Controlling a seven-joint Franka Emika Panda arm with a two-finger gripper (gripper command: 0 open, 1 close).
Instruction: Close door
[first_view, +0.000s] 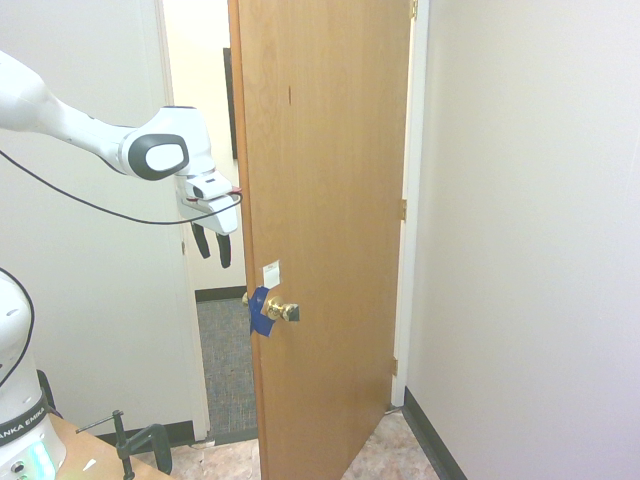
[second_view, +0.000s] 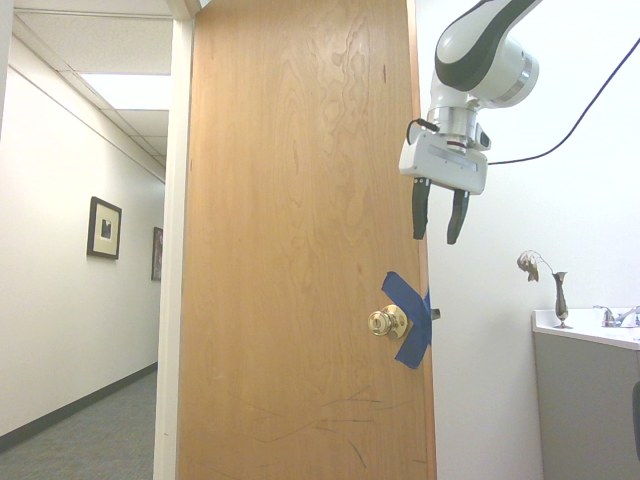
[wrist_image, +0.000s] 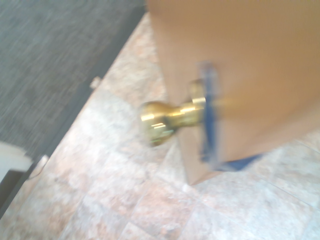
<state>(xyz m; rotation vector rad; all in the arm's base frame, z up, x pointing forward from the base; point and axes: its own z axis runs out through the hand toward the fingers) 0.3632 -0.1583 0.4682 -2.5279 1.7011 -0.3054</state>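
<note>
Door: ajar, upright, running down the middle of the first exterior view (first_view: 325, 200); its free edge stands out from the doorway, hinges (first_view: 403, 210) at right of that frame.
Gripper (second_view: 438, 241): upper right of the second exterior view, fingers pointing down and well apart, nothing between them.
Knob (second_view: 388, 321): brass, lower right part of the door in the second exterior view, on the face towards the doorway; below the gripper and out of its grasp.
Tape (second_view: 408, 320): blue, beside the knob and over the door edge.
Step in hand: judged to be bringing the gripper to the door's edge or the knob, to start the swing.
Handling: lower with fingers spread, straddle the knob squarely, close firmly, then draw it in an arc about the hinges; alternatively, round the edge and push the opposite face. Pushing this face would likely open the door wider. Withdraw before the gap narrows on the fingers.
First exterior view only: sticker (first_view: 271, 275), white, above the second knob (first_view: 284, 312); clamp (first_view: 140, 446), lower left.
Second exterior view only: picture frame (second_view: 104, 228) at left; vase (second_view: 561, 300) at right.
Wrist view: knob shown close, blurred, with carpet (wrist_image: 55, 55) beyond the threshold.
</note>
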